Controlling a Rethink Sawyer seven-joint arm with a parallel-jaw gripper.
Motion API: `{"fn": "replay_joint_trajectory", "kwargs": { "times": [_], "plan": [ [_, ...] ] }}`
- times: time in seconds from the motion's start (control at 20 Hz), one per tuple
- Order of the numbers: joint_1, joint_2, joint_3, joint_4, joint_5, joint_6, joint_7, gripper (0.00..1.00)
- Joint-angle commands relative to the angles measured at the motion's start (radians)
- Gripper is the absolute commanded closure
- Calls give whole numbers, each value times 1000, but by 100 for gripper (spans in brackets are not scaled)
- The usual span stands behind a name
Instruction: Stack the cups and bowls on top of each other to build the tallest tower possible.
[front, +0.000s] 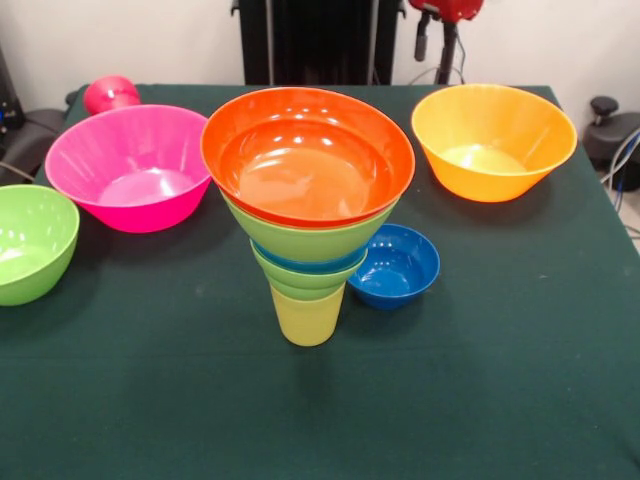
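A dark green cloth (500, 400) is covering the table. The tower (308, 215) is standing near its middle on a yellow cup (306, 318), bowls widening upward so each rim is carrying the next. Loose bowls are waiting around it: pink bowl (130, 165), yellow-orange bowl (493, 140), small blue bowl (397, 266). Only part of the arm (447, 20) is showing; I cannot tell its fingers' state.
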Motion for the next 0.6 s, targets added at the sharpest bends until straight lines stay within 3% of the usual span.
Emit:
{"fn": "replay_joint_trajectory", "kwargs": {
  "times": [0.05,0.4,0.6],
  "plan": [
    [19,154,-77,-118,71,-102,-2,0],
    [-9,166,-59,-158,109,-86,-38,0],
    [-53,124,-14,-156,113,-35,-57,0]
  ]
}}
